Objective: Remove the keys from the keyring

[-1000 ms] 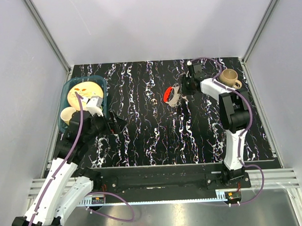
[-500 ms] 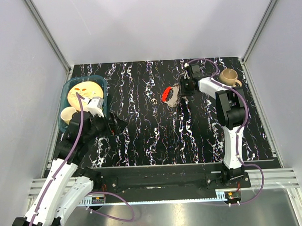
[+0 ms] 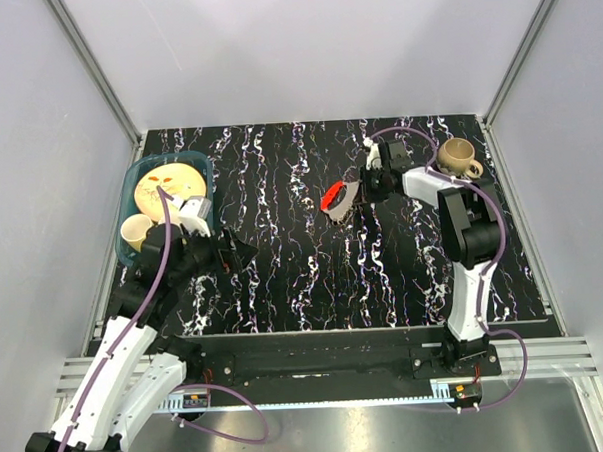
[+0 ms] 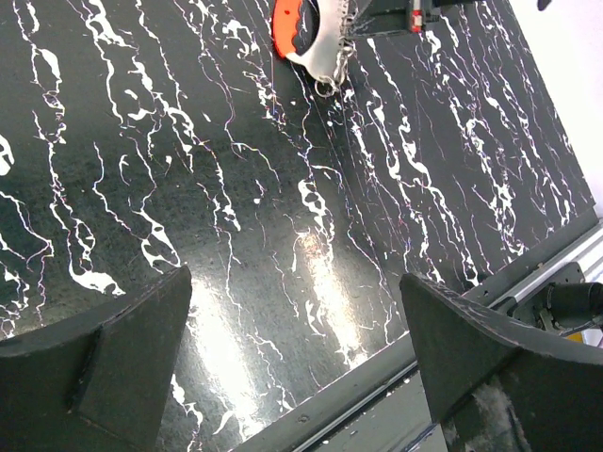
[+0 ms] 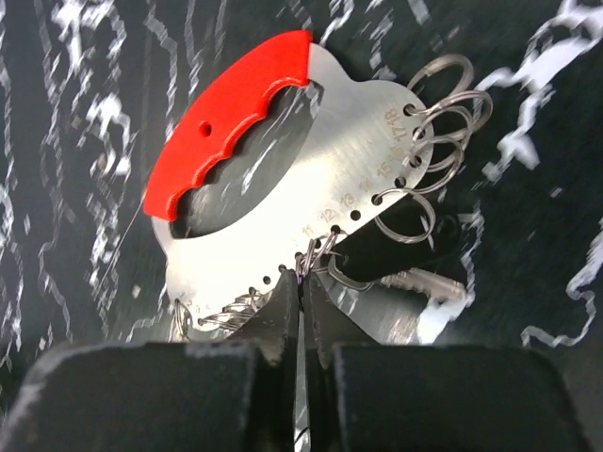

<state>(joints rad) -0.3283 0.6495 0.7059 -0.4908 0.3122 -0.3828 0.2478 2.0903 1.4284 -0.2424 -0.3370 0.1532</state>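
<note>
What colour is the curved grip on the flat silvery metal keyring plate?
Bright red; the curved grip shows best from the right wrist.

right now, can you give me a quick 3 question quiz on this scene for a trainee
1. True or false: the left gripper is open with nothing between its fingers.
2. What is the right gripper shut on? A) nothing B) the keyring C) a spoon
3. In the top view, which far corner of the table holds the mug?

Key: 1 true; 2 B; 3 right
</note>
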